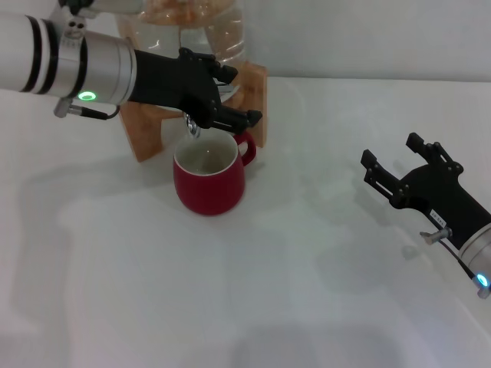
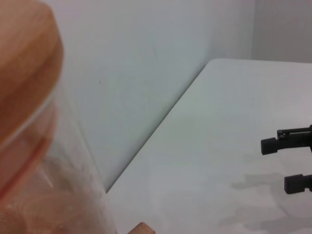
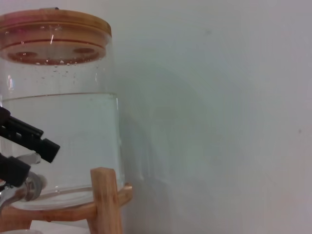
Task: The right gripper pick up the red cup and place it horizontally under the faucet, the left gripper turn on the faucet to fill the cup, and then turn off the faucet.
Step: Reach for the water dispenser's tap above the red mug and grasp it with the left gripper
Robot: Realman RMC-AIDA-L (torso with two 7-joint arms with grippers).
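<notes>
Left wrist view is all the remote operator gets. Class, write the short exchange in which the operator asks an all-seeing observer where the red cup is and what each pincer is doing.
Operator: I only see glass, a wooden lid and two black fingers far off. Where is the red cup?
Observer: The red cup stands upright on the table directly below the faucet, in front of the wooden stand.
Operator: And the pincers?
Observer: The left pincer is at the faucet, just above the cup. The right pincer is open, holding nothing, well away from the cup on the robot's right.
</notes>
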